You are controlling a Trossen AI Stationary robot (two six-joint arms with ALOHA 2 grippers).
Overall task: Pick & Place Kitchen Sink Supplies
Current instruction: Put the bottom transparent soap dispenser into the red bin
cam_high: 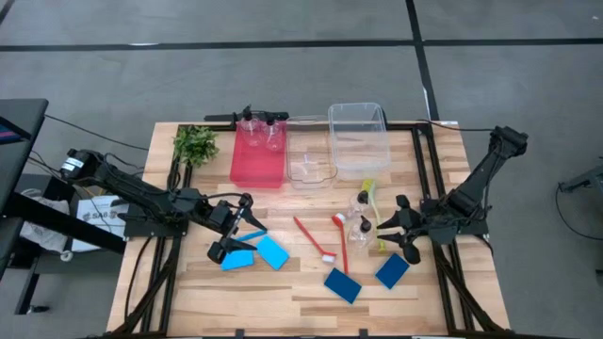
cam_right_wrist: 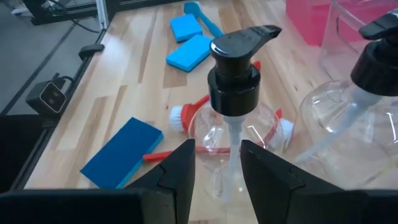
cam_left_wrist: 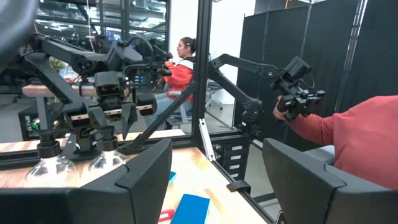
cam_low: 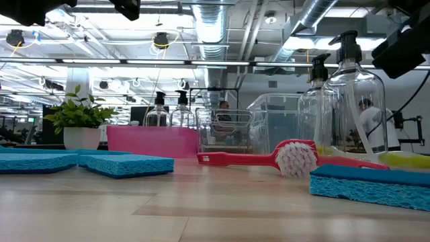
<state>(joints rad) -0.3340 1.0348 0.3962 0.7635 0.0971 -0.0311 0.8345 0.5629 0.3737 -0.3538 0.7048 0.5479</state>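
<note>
Two clear pump bottles (cam_high: 360, 217) with black tops stand upright at the table's middle right. My right gripper (cam_high: 384, 233) is open just right of the nearer bottle (cam_right_wrist: 231, 124); its fingers stand short of the bottle's body, either side of the pump tube as seen. My left gripper (cam_high: 236, 227) hangs open above the table's left, near two light-blue sponges (cam_high: 256, 254) and a blue brush (cam_high: 252, 226). Two red brushes (cam_high: 325, 243), a yellow-green brush (cam_high: 373, 202) and two dark-blue sponges (cam_high: 342, 284) lie flat on the wood.
A pink bin (cam_high: 257, 162) holding two more pump bottles stands at the far middle, with two clear bins (cam_high: 358, 141) to its right and a leafy plant (cam_high: 195, 144) to its left. A person in a red sleeve (cam_left_wrist: 367, 134) is beyond the table's right edge.
</note>
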